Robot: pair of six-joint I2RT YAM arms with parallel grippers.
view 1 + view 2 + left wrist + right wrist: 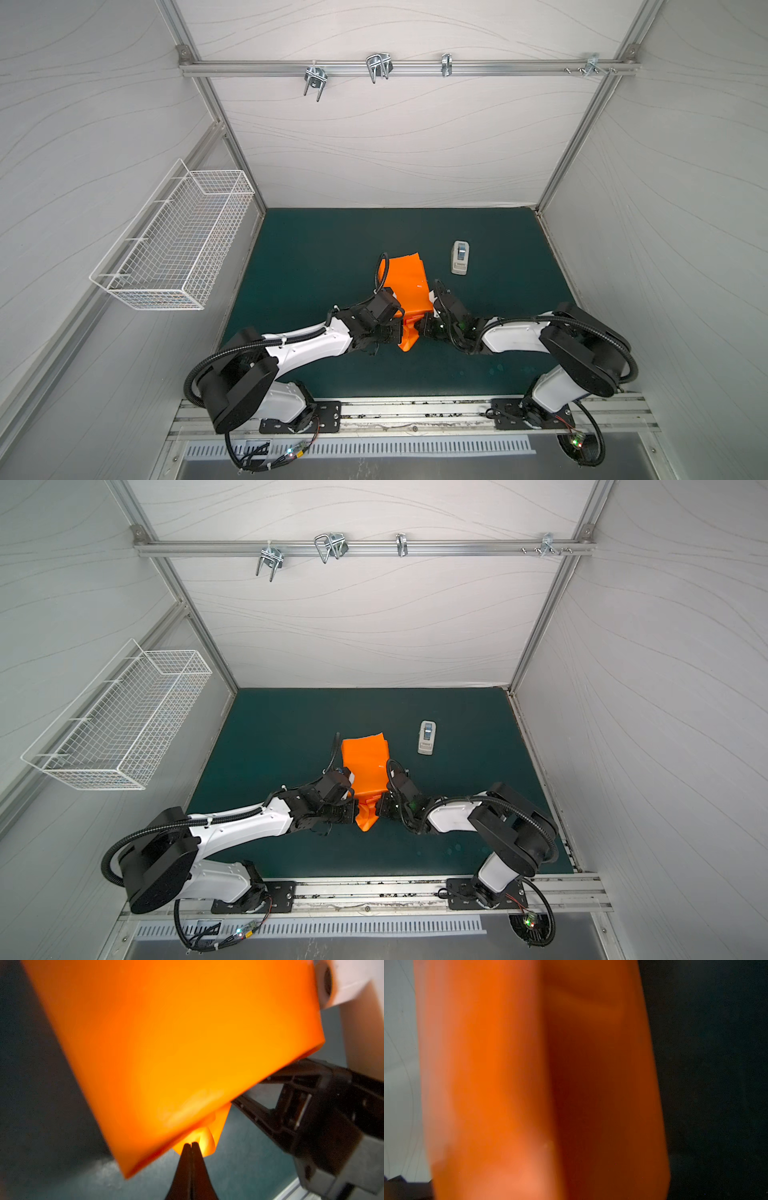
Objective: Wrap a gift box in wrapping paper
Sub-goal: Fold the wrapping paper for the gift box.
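The orange wrapping paper [409, 286] lies folded into a long parcel in the middle of the mat, seen in both top views [368, 766]. The gift box is hidden. The parcel's near end tapers into a crumpled flap [407, 338]. My left gripper [398, 332] meets that flap from the left. In the left wrist view its jaws are shut [191, 1144], the tips at a curled fold of paper [166, 1043]. My right gripper [423, 326] presses in from the right. Orange paper [529, 1064] fills the right wrist view and hides its jaws.
A small white-grey tape dispenser [460, 257] stands on the green mat [316, 249], right of the parcel's far end. A white wire basket [174, 245] hangs on the left wall. Metal hooks [378, 66] hang from the back rail.
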